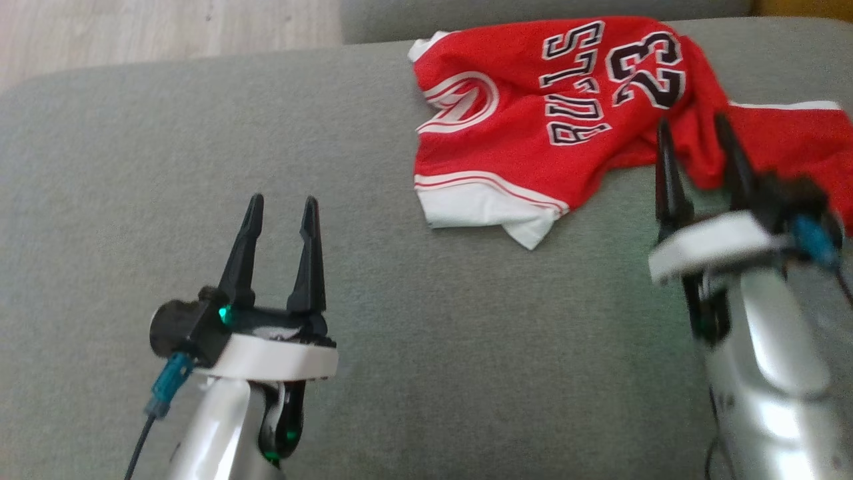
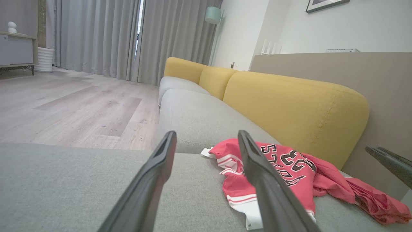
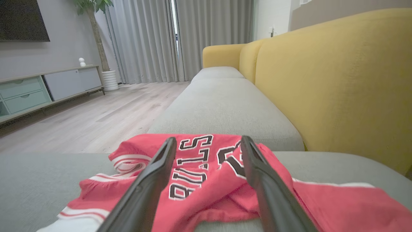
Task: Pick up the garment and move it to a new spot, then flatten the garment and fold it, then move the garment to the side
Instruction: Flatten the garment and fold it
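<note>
Left pincer [image 1: 284, 199]: jaws spread, nothing between them, parked over the bare grey seat cushion [image 1: 400, 347]. The jersey [image 1: 533, 127] sits ahead of it and off to its right, well apart, no contact.

Jersey: red, rumpled, not flat, lying on the cushion. Its long axis runs across my reach. The white-trimmed end is on the left pincer's side, and the other end runs out past the right pincer to the frame edge.

Right pincer [image 1: 692, 121]: jaws also spread, holding nothing I can see. Its tips are over the jersey's near edge, and in its wrist view the cloth lies directly ahead of and under the fingers. It's blurred in the head view, so I can't tell if the tips touch fabric.

My read: the right arm is clearly nearer, so the next grab is its job, on the near fold. The left would need a long diagonal reach to take the white-trimmed end.
</note>
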Robot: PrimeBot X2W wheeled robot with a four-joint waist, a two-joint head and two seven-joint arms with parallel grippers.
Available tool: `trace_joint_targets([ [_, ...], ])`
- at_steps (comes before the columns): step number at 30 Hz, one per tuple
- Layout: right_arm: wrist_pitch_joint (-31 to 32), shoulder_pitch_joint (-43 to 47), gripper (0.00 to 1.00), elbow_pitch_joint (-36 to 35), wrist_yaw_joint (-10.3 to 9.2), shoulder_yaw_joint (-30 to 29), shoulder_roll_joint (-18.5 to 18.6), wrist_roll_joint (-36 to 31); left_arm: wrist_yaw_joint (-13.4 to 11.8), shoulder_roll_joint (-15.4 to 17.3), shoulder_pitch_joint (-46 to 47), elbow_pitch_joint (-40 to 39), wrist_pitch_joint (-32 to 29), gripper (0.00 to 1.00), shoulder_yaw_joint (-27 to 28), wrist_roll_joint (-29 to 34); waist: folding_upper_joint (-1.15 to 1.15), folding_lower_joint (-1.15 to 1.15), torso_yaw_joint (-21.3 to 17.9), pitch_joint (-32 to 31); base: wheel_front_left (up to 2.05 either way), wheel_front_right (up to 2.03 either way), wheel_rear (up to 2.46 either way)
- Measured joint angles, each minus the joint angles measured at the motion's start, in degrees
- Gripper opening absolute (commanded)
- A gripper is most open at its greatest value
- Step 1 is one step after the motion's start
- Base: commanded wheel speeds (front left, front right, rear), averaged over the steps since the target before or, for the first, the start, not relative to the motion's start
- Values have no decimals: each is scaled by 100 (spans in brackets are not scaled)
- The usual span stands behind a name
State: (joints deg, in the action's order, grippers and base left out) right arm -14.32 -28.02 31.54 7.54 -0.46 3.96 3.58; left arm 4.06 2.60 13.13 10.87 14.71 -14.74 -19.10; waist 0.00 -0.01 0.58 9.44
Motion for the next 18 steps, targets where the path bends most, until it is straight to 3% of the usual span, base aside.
trace_joint_targets([
  [7,-4,1458,100,-959,0,138,-87,630,5,1,-175,26,0,100,116,51,0,0,-348,-100,0,0,0],
  [14,121,1422,100,-1526,0,33,-100,673,107,1,130,633,-19,100,103,165,0,0,-623,90,0,0,0],
  [18,181,1422,100,-1708,0,34,-105,672,137,0,873,1352,-449,100,-80,243,0,1,-835,283,0,0,0],
])
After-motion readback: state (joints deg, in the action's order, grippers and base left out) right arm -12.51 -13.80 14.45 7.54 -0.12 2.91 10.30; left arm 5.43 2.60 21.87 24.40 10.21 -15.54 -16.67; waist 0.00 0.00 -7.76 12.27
